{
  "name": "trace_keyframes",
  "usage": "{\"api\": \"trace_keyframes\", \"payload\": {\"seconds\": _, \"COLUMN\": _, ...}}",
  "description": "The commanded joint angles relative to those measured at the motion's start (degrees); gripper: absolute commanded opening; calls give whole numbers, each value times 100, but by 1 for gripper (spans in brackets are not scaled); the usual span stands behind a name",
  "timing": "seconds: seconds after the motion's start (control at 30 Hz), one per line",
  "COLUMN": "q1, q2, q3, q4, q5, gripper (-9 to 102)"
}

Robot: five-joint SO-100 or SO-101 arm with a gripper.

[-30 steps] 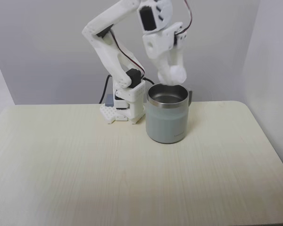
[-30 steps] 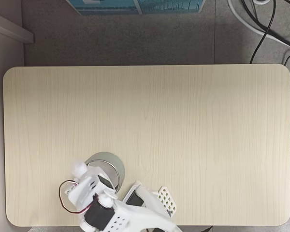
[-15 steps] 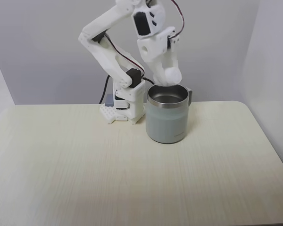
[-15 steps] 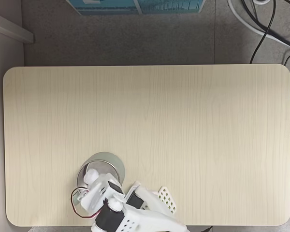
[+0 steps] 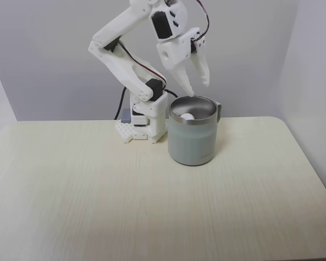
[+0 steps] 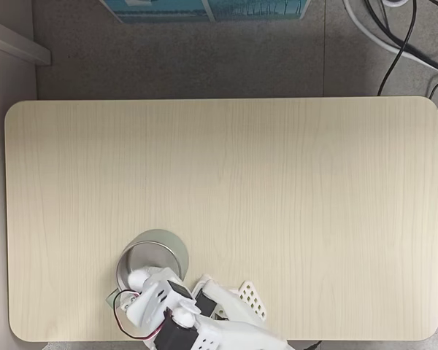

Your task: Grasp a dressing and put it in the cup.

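Dressing in cup, tool empty.
Tool (image 5: 199, 89) hangs over the cup (image 5: 193, 141) rim at 12 o'clock, fingers spread apart, holding nothing; dressing (image 5: 186, 116) lies inside the cup on the bench (image 5: 152, 206).

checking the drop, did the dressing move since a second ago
Yes. In a fixed view the dressing now lies inside the cup; before, it was held above the rim. The gripper hangs open over it.
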Motion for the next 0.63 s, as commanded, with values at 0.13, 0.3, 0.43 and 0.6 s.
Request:
{"api": "trace_keyframes", "payload": {"seconds": 0.13, "q1": 53, "q2": 62, "q3": 105, "q4": 220, "q5": 141, "gripper": 18}}
{"api": "trace_keyframes", "payload": {"seconds": 0.3, "q1": 264, "q2": 44, "q3": 114, "q4": 211, "q5": -26, "gripper": 18}}
{"api": "trace_keyframes", "payload": {"seconds": 0.43, "q1": 88, "q2": 53, "q3": -53, "q4": 211, "q5": 62, "gripper": 18}}
{"api": "trace_keyframes", "payload": {"seconds": 0.6, "q1": 97, "q2": 18, "q3": -79, "q4": 211, "q5": -35, "gripper": 18}}
